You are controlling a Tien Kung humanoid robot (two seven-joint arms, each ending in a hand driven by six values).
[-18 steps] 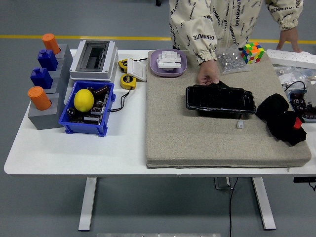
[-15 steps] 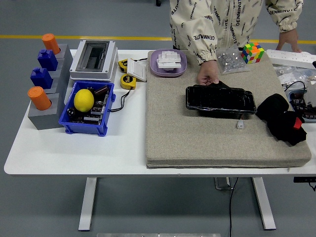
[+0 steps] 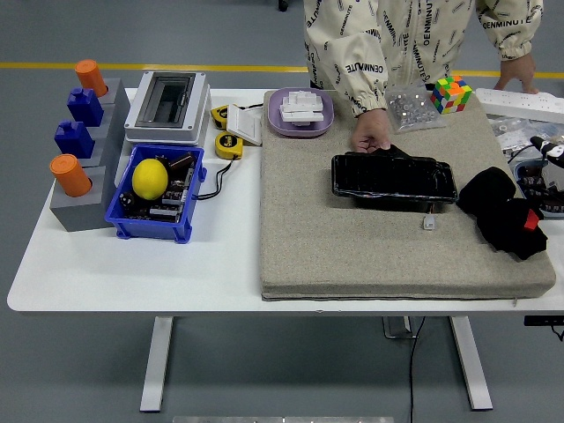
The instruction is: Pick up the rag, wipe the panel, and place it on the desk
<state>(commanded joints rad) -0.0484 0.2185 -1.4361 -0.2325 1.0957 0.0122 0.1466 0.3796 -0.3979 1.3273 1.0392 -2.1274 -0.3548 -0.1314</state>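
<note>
From my feed I see a grey mat [image 3: 352,247] covering the right half of the white table [image 3: 132,264]. The black panel [image 3: 394,177] lies flat on the mat, right of its middle. A person stands at the far side; one hand [image 3: 371,135] is down at the panel's far left corner, fingers touching a bit of black material there, and I cannot tell whether that is a rag or part of the panel. The person's other hand [image 3: 517,72] rests on a white power strip [image 3: 527,104] at the far right. A bunched black rag [image 3: 502,210] with a red tag sits on the mat just right of the panel, near the right edge. At the right border something white and black [image 3: 552,152] pokes in; it may be the right hand, but I cannot tell what its fingers are doing. I see no left arm. Behind the panel are a clear bag of small parts [image 3: 409,107] and a colour cube [image 3: 450,93]; a purple tray [image 3: 300,112] holds white pieces at the mat's far left corner. On the bare table to the left are a blue bin [image 3: 152,211] with a lemon [image 3: 150,178], a white box [image 3: 166,104], and a grey stand [image 3: 88,185] with blue and orange pegs.
</note>
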